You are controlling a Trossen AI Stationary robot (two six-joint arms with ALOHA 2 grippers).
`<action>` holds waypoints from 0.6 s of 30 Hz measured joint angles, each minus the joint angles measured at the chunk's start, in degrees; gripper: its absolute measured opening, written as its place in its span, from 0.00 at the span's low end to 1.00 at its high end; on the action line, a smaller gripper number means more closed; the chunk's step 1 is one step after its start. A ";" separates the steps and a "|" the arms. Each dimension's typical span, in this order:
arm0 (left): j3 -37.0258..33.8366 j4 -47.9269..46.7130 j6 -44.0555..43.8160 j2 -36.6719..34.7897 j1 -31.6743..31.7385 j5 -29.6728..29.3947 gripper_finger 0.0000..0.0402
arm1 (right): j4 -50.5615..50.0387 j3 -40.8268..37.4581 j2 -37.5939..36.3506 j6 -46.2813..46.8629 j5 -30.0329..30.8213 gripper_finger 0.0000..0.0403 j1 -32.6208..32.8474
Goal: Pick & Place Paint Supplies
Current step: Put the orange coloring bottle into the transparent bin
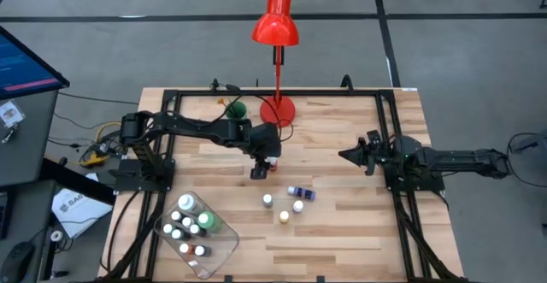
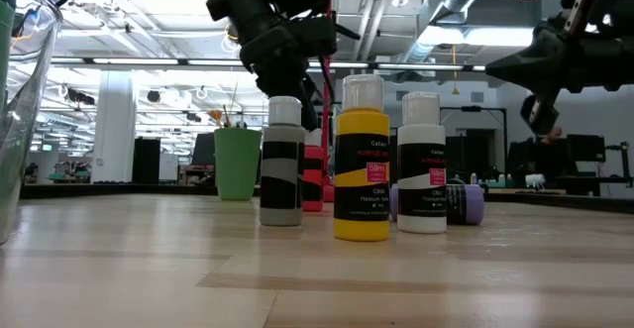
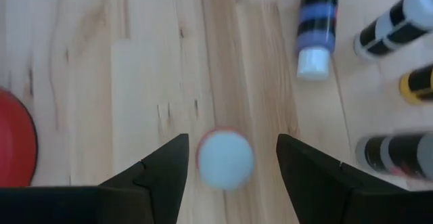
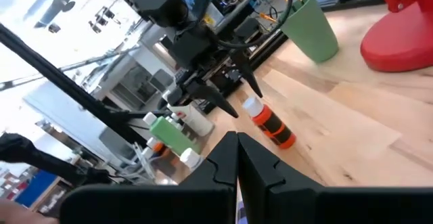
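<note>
Hovering over the worktop [image 1: 342,129] near the red lamp's base [image 1: 278,109], my left tool [image 3: 230,160] stands apart around an upright orange-and-black paint bottle [image 4: 269,126], white-capped. My right tool [image 4: 237,160] waits together, well apart.

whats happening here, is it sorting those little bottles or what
The left gripper hangs open over a red paint bottle standing near the red lamp base, fingers either side, not gripping. Several bottles already sit in the clear tray; four remain loose mid-table. The right gripper waits shut at the right side.
</note>
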 joint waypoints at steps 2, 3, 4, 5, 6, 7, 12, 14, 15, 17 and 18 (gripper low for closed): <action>0.00 1.83 0.08 0.00 -0.04 0.03 0.53 | -0.02 0.00 0.00 0.61 0.00 0.00 0.00; 0.00 2.35 0.23 0.00 -0.04 0.06 0.53 | 0.00 0.00 0.00 0.61 0.00 0.00 0.00; 0.00 2.52 0.30 0.00 -0.04 0.03 0.53 | -0.02 -0.02 0.00 0.61 0.01 0.00 0.00; 0.00 2.45 0.32 0.00 -0.04 0.03 0.53 | -0.01 -0.02 0.00 0.61 0.02 0.00 0.00; -0.04 2.41 0.34 0.00 -0.04 0.03 0.52 | 0.00 -0.02 0.00 0.61 0.02 0.00 0.00; -0.22 2.52 0.38 0.00 -0.04 0.03 0.52 | -0.02 -0.02 0.00 0.61 0.01 0.00 0.00; -2.57 2.51 1.40 0.00 -0.04 -0.27 0.48 | -0.02 -0.02 0.00 0.61 0.02 0.00 0.00; -3.54 2.60 1.37 0.00 -0.04 -0.38 0.48 | -0.01 -0.02 0.00 0.61 0.02 0.00 0.00; -3.65 2.84 1.18 0.00 -0.13 -0.62 0.48 | -0.02 -0.02 0.00 0.61 0.02 0.00 0.00; -3.65 3.45 0.38 0.00 -0.40 -1.28 0.48 | 0.00 -0.02 0.00 0.61 0.04 0.00 0.00; -3.65 3.77 0.27 -0.09 -0.49 -1.35 0.48 | -0.01 -0.02 0.00 0.61 0.03 0.00 0.00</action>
